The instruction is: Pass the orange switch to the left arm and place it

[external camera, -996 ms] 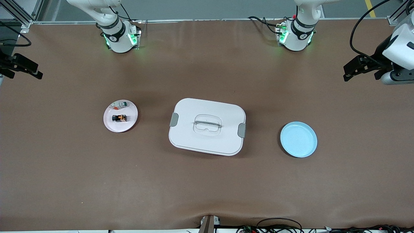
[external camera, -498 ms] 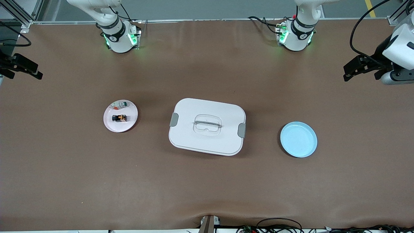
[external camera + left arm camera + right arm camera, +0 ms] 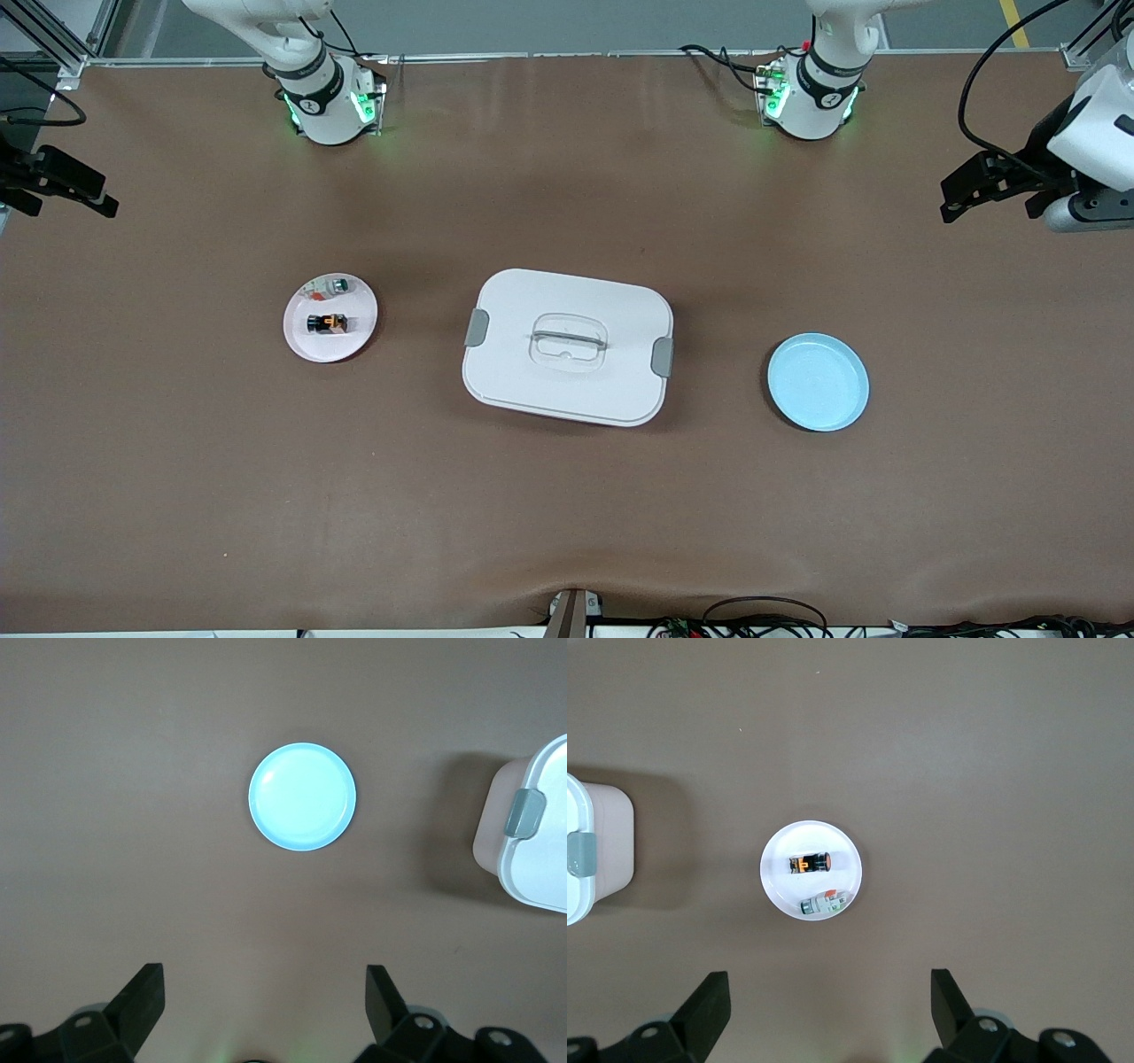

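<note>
The orange switch (image 3: 327, 323) lies on a small pale pink plate (image 3: 306, 348) toward the right arm's end of the table; it also shows in the right wrist view (image 3: 810, 863). The white box (image 3: 532, 381) with grey latches stands at mid-table. My right gripper (image 3: 93, 195) is open and empty, high over the table's end by the pink plate; its own view shows it wide open (image 3: 829, 985). My left gripper (image 3: 961, 199) is open and empty, high over the other end; its own view shows it wide open too (image 3: 263, 983). Both arms wait.
A tiny silver-and-green part (image 3: 337, 285) shares the pink plate, farther from the front camera than the switch. An empty light blue plate (image 3: 818, 382) lies toward the left arm's end. The box's edge shows in both wrist views (image 3: 540, 850) (image 3: 594, 850).
</note>
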You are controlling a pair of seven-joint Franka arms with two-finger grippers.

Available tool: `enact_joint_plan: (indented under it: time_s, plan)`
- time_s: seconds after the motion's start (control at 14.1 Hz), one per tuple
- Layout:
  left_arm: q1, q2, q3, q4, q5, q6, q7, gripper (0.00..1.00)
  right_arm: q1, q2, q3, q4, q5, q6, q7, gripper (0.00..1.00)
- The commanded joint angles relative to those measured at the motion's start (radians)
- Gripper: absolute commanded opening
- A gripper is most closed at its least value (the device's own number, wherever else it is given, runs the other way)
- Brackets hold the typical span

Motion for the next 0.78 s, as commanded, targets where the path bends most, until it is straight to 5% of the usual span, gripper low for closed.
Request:
enact_joint_plan:
  time_s: [0.0, 0.36, 0.71]
  plan:
    - [0.001, -0.002, -0.004, 0.01, 0.009, -0.008, 0.005, 1.0, -0.014, 0.012, 0.006, 0.009, 0.007, 0.002, 0.001, 1.0]
    - [0.0, -0.002, -0.006, 0.01, 0.007, -0.006, 0.004, 1.0, 0.001, 0.043, 0.008, -0.043, 0.003, 0.013, -0.003, 1.0]
    - [0.001, -0.004, -0.006, 0.007, 0.006, -0.006, 0.005, 1.0, 0.077, 0.03, 0.009, -0.312, 0.012, 0.23, 0.099, 1.0]
